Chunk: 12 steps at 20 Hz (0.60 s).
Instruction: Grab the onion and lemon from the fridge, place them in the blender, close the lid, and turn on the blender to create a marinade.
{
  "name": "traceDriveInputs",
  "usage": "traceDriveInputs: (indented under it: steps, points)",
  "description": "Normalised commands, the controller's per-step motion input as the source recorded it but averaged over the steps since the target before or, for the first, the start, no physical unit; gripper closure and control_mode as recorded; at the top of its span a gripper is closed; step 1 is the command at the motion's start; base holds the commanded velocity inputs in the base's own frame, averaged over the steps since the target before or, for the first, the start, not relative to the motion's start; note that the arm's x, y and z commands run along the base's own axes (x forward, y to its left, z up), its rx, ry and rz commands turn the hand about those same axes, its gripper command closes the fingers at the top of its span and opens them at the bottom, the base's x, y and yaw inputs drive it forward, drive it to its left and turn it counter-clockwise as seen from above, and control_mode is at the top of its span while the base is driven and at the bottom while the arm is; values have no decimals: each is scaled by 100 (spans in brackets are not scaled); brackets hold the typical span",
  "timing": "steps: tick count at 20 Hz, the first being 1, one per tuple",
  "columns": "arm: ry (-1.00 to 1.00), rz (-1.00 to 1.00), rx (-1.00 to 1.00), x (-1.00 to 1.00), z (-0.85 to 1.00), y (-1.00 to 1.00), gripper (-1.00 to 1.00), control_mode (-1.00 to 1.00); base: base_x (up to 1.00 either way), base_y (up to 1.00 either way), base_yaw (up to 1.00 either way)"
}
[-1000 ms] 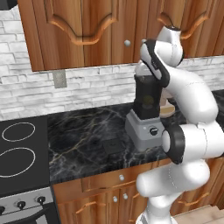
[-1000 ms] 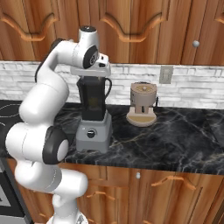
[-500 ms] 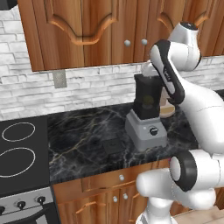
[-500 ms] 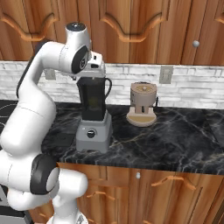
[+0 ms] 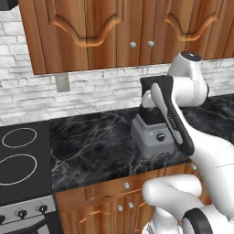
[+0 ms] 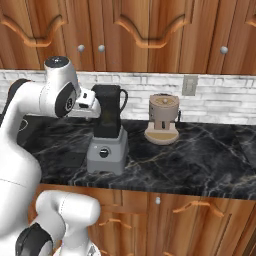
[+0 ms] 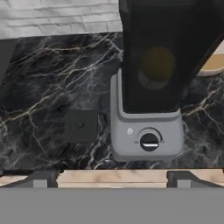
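The blender [image 7: 148, 92] stands on the black marble counter [image 7: 52, 78], straight ahead of the gripper [image 7: 111, 178], whose spread-apart fingers [image 7: 41, 178] hold nothing. A dim yellowish shape, perhaps the lemon [image 7: 158, 62], shows through the dark jar.

arm: raised from base, elbow bent, forearm angled up across the frame | wrist: turned down, hand facing steeply down | gripper [image 7: 112, 179]: jaws spread wide, both dark tips far apart at the bottom of hand view | held: nothing between the fingers [image 7: 41, 178]
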Motion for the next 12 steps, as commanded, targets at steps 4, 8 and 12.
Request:
traceDriveInputs:
  steps: [4, 8, 12]
  points:
    - [12, 0, 0, -44, -57, 18, -100, -100, 0, 0, 0]
    - [15, 0, 0, -12, -32, 9, -100, -100, 0, 0, 0]
    - [0, 0, 0, 0, 0, 0, -100, 100, -84, 12, 0]
